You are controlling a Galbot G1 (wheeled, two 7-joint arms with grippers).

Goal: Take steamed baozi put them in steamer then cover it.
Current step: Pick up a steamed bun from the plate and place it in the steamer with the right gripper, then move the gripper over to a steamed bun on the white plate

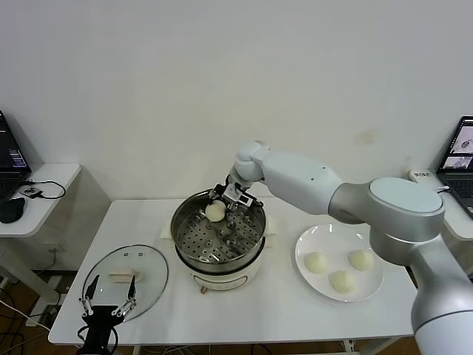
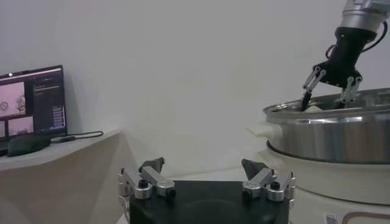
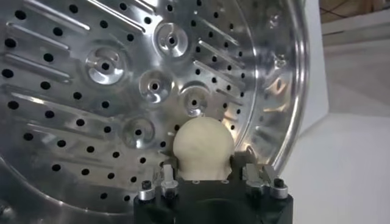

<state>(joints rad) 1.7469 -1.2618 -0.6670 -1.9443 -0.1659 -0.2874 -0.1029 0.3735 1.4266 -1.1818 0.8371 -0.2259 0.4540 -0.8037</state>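
One steamed baozi (image 1: 215, 212) lies on the perforated tray at the back of the steamer (image 1: 179, 235). My right gripper (image 1: 224, 217) reaches down into the pot, open, with a finger either side of that baozi (image 3: 203, 146) and narrow gaps showing. The tray (image 3: 91, 91) fills the right wrist view. Three more baozi (image 1: 342, 280) sit on the white plate (image 1: 336, 238) to the right. The glass cover (image 1: 150, 268) lies flat at the front left. My left gripper (image 1: 109, 299) hovers open at the cover's near edge, empty. From there the steamer (image 2: 329, 134) and right gripper (image 2: 323, 105) show.
A small side table (image 1: 52, 177) with a laptop and cables stands to the left, another laptop (image 1: 460, 159) to the right. A monitor (image 2: 33, 100) shows in the left wrist view. The white table's front edge (image 1: 222, 342) runs just below the cover.
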